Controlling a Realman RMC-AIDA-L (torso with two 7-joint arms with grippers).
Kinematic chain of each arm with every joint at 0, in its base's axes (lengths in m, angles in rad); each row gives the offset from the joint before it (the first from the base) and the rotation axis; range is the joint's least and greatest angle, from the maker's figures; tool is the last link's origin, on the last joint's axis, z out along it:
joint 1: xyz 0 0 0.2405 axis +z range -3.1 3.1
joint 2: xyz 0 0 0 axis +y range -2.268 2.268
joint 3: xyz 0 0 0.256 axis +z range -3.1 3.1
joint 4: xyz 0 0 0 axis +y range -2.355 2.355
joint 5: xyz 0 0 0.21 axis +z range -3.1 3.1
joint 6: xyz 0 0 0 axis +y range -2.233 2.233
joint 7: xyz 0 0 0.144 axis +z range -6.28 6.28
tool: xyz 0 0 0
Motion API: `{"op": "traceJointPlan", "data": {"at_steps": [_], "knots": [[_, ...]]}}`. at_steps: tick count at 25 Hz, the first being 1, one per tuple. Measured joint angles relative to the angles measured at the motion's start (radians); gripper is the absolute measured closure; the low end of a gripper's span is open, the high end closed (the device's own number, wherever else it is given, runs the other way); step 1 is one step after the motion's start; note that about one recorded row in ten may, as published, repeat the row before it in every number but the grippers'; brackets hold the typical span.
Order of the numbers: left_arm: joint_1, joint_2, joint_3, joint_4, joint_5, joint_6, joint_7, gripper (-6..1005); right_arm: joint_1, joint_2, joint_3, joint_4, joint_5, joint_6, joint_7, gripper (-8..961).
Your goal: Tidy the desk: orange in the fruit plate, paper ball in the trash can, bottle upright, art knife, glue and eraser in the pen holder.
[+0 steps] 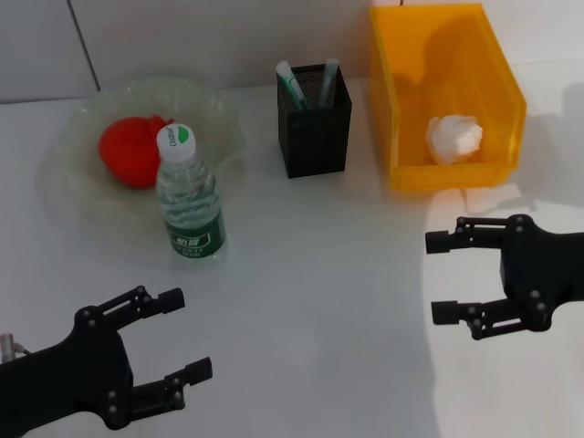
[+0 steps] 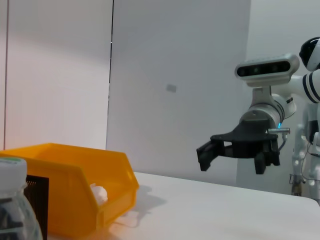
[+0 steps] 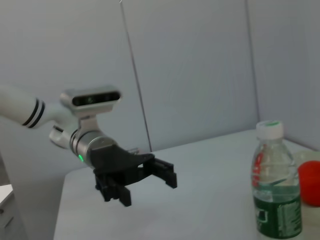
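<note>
At the near left of the white table (image 1: 301, 301), the left gripper (image 1: 185, 335) reaches in from the corner, its black fingers spread apart with nothing between them, pointing toward the middle of the table; the right wrist view shows the same gripper (image 3: 142, 177) hovering well above the surface, almost level and empty. Behind it, at the far left, the fruit plate (image 1: 214, 109) holds the orange (image 1: 130, 151), which lies toward the plate's left side. The bottle (image 1: 189, 199) stands upright with its cap on, at the plate's near rim, though whether its base touches the rim cannot be told from the head view. Farther right, near the back wall, the pen holder (image 1: 315, 123) stands upright with two pale stick-like items (image 1: 307, 80) poking out of its top; what they are is unclear. Just to its right, apart from it, sits the trash can (image 1: 401, 100), and the paper ball (image 1: 453, 137) rests inside on its floor, near the front wall. At the near right, in front of the trash can and well apart from it, the right gripper (image 1: 449, 278) comes in from the right edge, level over the table, its two fingers held wide and gripping nothing, pointing left toward the table's centre.
</note>
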Motion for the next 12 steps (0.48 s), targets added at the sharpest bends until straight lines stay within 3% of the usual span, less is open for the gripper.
{"op": "traceJointPlan", "data": {"at_steps": [3, 4, 5, 6, 12], "knots": [[-0.019, 0.003, 0.004, -0.003, 0.000, 0.000, -0.026, 186, 0.008, 0.017, -0.007, 0.012, -0.023, -0.001, -0.010, 126], [-0.022, 0.003, 0.005, -0.003, 0.000, 0.000, -0.033, 187, 0.016, 0.034, -0.008, 0.014, -0.051, 0.001, -0.016, 126], [-0.025, 0.003, 0.007, -0.004, 0.000, 0.000, -0.040, 187, 0.016, 0.034, -0.008, 0.014, -0.051, 0.001, -0.016, 127], [-0.027, 0.003, 0.007, -0.004, 0.000, 0.000, -0.043, 187, 0.027, 0.052, -0.006, 0.015, -0.094, 0.004, -0.018, 127], [-0.028, 0.004, 0.004, -0.004, 0.000, 0.007, -0.064, 186, 0.050, 0.087, -0.003, 0.016, -0.144, 0.039, -0.018, 127]]}}
